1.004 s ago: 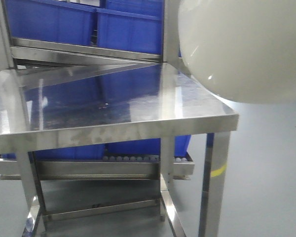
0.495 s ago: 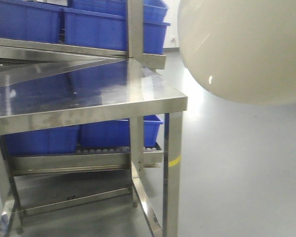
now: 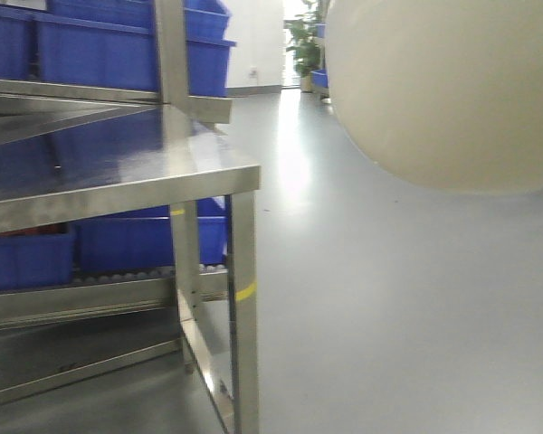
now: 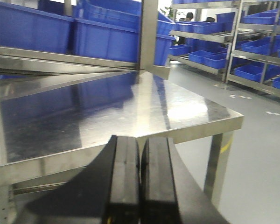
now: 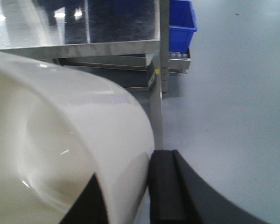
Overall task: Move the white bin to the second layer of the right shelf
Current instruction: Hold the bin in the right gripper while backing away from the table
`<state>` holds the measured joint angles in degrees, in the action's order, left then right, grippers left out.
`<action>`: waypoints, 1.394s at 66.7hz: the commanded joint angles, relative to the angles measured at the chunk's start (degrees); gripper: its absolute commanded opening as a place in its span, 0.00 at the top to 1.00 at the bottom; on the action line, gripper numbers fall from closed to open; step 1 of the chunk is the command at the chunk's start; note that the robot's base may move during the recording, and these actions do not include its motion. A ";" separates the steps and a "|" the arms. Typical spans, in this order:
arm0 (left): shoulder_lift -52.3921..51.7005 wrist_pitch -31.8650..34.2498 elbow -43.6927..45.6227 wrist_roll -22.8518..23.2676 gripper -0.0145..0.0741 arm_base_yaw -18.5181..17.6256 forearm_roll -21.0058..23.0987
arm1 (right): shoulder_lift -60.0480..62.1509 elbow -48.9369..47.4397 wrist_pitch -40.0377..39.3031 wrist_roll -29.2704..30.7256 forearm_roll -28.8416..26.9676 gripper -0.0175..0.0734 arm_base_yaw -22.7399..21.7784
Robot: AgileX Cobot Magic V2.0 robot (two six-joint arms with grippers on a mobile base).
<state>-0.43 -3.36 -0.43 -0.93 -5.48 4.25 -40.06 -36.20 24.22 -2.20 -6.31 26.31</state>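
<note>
The white bin (image 3: 443, 90) hangs in the air and fills the upper right of the front view, its rounded base toward the camera. In the right wrist view its wall (image 5: 60, 140) sits between the black fingers of my right gripper (image 5: 126, 186). That gripper is shut on the bin's rim, one finger inside and one outside (image 5: 165, 186). My left gripper (image 4: 140, 140) is shut with nothing in it, its pads pressed together in front of the steel table's edge (image 4: 130, 142). I cannot pick out the right shelf second layer in these views.
The steel table (image 3: 118, 185) stands at left, its corner leg (image 3: 244, 316) closest. Behind and under it are blue bins (image 3: 127, 45) on a rack with a roller lane (image 3: 118, 276). More racks of blue bins (image 4: 252, 46) stand far right. Grey floor (image 3: 389, 298) stretches to the right.
The front view has swung to the right, so the table and blue bins have slid left and open floor has appeared. The white bin keeps its place in the frame.
</note>
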 commanded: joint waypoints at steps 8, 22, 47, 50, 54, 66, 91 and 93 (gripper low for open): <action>-0.18 4.93 -2.11 0.56 0.74 -0.32 0.53 | 0.36 -1.80 -5.48 0.08 -0.01 0.75 -0.28; -0.18 4.93 -2.11 0.56 0.74 -0.32 0.53 | 0.36 -1.80 -5.48 0.08 -0.01 0.75 -0.28; -0.18 4.93 -2.11 0.56 0.74 -0.32 0.53 | 0.36 -1.80 -5.48 0.08 -0.01 0.75 -0.28; -0.18 4.93 -2.11 0.56 0.74 -0.32 0.53 | 0.36 -1.80 -5.48 0.08 -0.01 0.75 -0.28; -0.18 4.93 -2.11 0.56 0.74 -0.32 0.53 | 0.36 -1.80 -5.48 0.08 -0.01 0.75 -0.28; -0.18 4.93 -2.11 0.56 0.74 -0.32 0.53 | 0.36 -1.80 -5.48 0.08 -0.01 0.75 -0.28; -0.18 4.93 -2.11 0.56 0.74 -0.32 0.53 | 0.36 -1.80 -5.48 0.08 -0.01 0.75 -0.28; -0.18 4.93 -2.11 0.56 0.74 -0.32 0.53 | 0.36 -1.80 -5.48 0.08 -0.01 0.75 -0.28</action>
<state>-0.43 -3.36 -0.43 -0.93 -5.48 4.25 -40.06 -36.20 24.22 -2.20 -6.31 26.31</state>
